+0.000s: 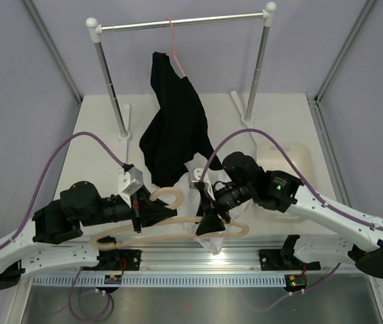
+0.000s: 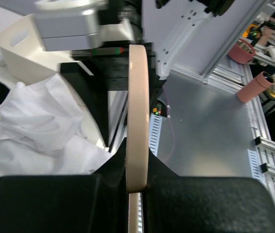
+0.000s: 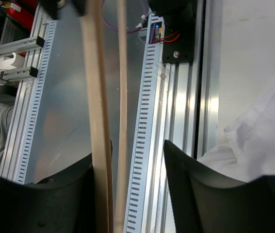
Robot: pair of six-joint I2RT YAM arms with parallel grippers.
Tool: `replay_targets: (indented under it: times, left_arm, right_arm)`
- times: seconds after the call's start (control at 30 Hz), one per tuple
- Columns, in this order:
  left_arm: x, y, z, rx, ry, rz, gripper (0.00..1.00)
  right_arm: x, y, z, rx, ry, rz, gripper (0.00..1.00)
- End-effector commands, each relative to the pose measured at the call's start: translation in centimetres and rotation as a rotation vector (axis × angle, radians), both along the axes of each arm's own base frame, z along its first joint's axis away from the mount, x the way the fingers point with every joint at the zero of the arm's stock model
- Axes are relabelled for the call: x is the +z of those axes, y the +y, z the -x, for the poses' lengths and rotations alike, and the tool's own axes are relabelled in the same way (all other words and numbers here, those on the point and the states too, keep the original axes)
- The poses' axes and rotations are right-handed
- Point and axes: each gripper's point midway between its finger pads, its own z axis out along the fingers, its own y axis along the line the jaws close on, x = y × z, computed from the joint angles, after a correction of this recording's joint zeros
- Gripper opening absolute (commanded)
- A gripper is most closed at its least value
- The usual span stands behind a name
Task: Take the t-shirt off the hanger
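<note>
The t-shirt (image 2: pixel 40 126) is shown crumpled in a white heap on the counter (image 1: pixel 96 135), between the two arms, lying beside and partly beneath the hanger (image 2: pixel 137 111). Both outer ends of the hanger are seen bare in the top view, and whether any fold of cloth is draped over its middle cannot be told. The hanger is held level above the near edge of the counter, its wooden hook turned toward the rack. The left end effector (image 1: pixel 145 210) is clamped on the hanger near the hook, and in the left wrist view the tan wood is seen pinched edge-on between the two black fingers. The right end effector (image 3: pixel 130 155) is placed at the hanger's right arm with its fingers apart. The thick bar and the thin lower bar are seen passing between them, close to one finger, with a gap left toward the other. White cloth is visible just beside that finger.

A black garment (image 1: pixel 174 121) is hung on a thin pink hanger (image 1: pixel 173 40) from the metal rail (image 1: pixel 184 23) at the far side. A white bin (image 1: pixel 298 156) is set on the counter behind the right arm. Its contents cannot be made out.
</note>
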Motion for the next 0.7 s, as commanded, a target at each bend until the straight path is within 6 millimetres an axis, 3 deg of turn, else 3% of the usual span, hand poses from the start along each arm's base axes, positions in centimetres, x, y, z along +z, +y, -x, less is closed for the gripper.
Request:
replay_targets:
  times: [0.0, 0.07, 0.1, 0.17, 0.27, 0.3, 0.37, 0.43, 0.47, 0.67]
  left_arm:
    - [1.7, -0.4, 0.5, -0.030, -0.011, 0.073, 0.00]
    - [1.5, -0.3, 0.3, -0.013, 0.000, 0.071, 0.00]
    - [1.4, -0.3, 0.2, -0.010, 0.004, 0.069, 0.00]
    - [1.3, -0.2, 0.1, 0.001, 0.014, 0.069, 0.06]
    - [1.7, 0.1, 0.1, 0.011, 0.020, 0.082, 0.30]
    - [2.0, 0.3, 0.1, 0.015, 0.018, 0.094, 0.48]
    - [2.8, 0.6, 0.0, 0.027, 0.018, 0.122, 0.59]
    - [3.5, 1.1, -0.1, 0.043, 0.017, 0.146, 0.91]
    - [4.2, 1.3, -0.2, 0.048, 0.014, 0.161, 0.99]
    - [5.4, 2.4, -0.4, 0.086, 0.040, 0.197, 0.99]
  right_arm:
    - [2.0, 0.7, -0.3, -0.023, -0.069, -0.122, 0.35]
    - [2.9, 0.4, -0.1, -0.040, -0.075, -0.164, 0.22]
    - [2.7, 0.4, -0.1, -0.048, -0.061, -0.163, 0.05]
    - [4.1, -0.2, 0.3, -0.076, -0.057, -0.210, 0.00]
    - [5.3, -1.2, 0.5, -0.130, -0.042, -0.244, 0.00]
    - [5.9, -1.7, 0.2, -0.175, -0.058, -0.265, 0.00]
    - [5.6, -2.2, -0.3, -0.233, -0.055, -0.260, 0.00]
    - [5.3, -3.0, -1.4, -0.339, -0.051, -0.238, 0.00]
    - [4.6, -3.4, -1.6, -0.378, -0.031, -0.205, 0.00]
    - [1.9, -7.4, -4.1, -0.690, 0.002, -0.110, 0.00]
